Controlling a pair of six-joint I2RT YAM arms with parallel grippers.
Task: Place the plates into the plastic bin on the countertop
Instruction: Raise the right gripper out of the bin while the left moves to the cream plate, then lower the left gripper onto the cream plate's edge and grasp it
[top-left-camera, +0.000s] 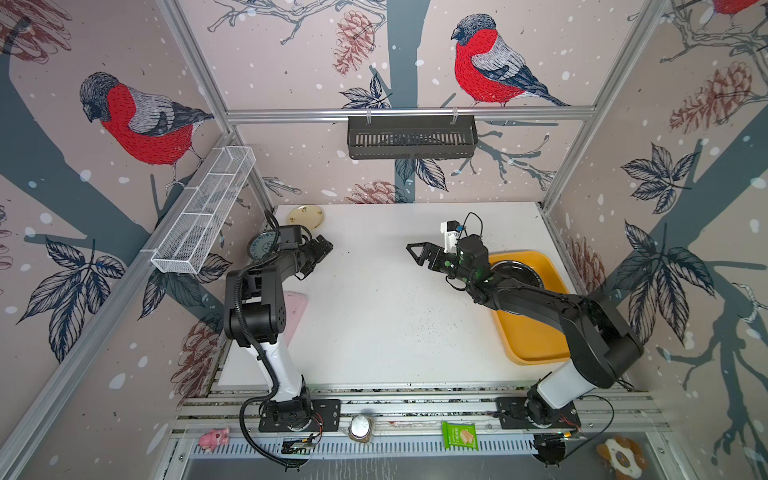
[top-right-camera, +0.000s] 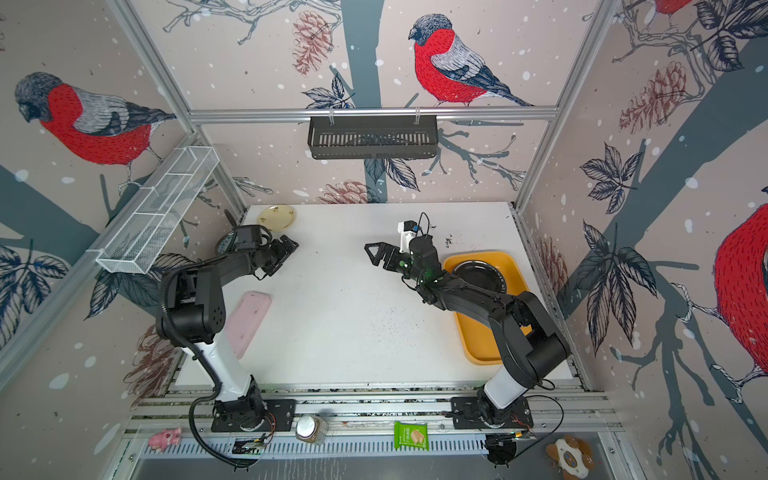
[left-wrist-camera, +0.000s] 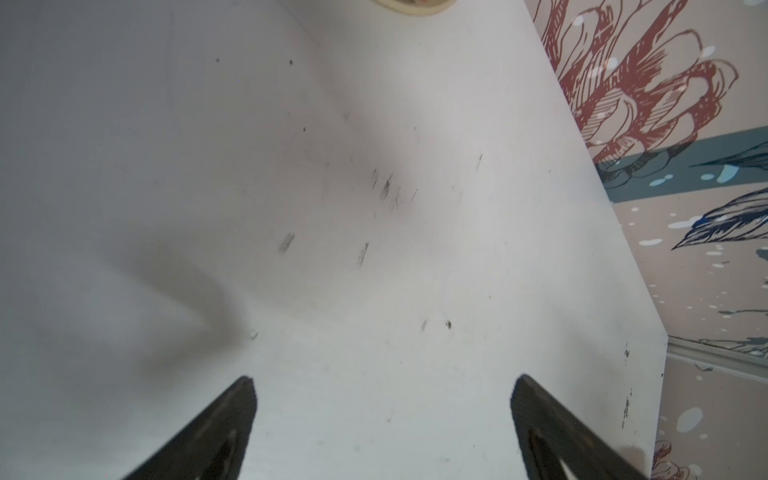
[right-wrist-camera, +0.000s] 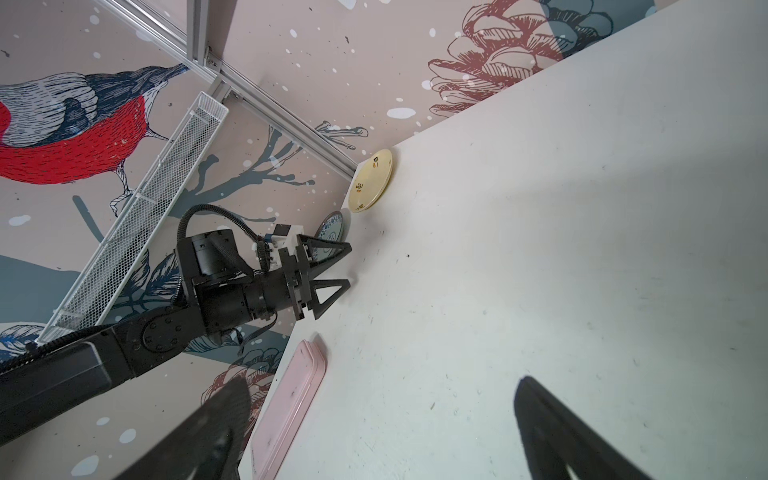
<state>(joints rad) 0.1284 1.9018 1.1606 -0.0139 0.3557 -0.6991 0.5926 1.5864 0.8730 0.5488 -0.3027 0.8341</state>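
looking down in both top views, the left gripper (top-left-camera: 318, 257) and the right gripper (top-left-camera: 413, 254) hang over the white countertop (top-left-camera: 374, 316), jaws spread wide, nothing held. a black plate (top-left-camera: 517, 272) lies in the far end of the yellow bin (top-left-camera: 536, 345) on the right. a cream plate (top-left-camera: 306, 217) sits in the far left corner, with a blue-grey plate (top-left-camera: 261, 248) near it by the left edge. the left wrist view shows its fingers (left-wrist-camera: 232, 415) well apart above scuffed tabletop. the right wrist view shows its own fingers (right-wrist-camera: 548, 424) apart, those two plates, and a pink tray (right-wrist-camera: 291, 411) at the edge.
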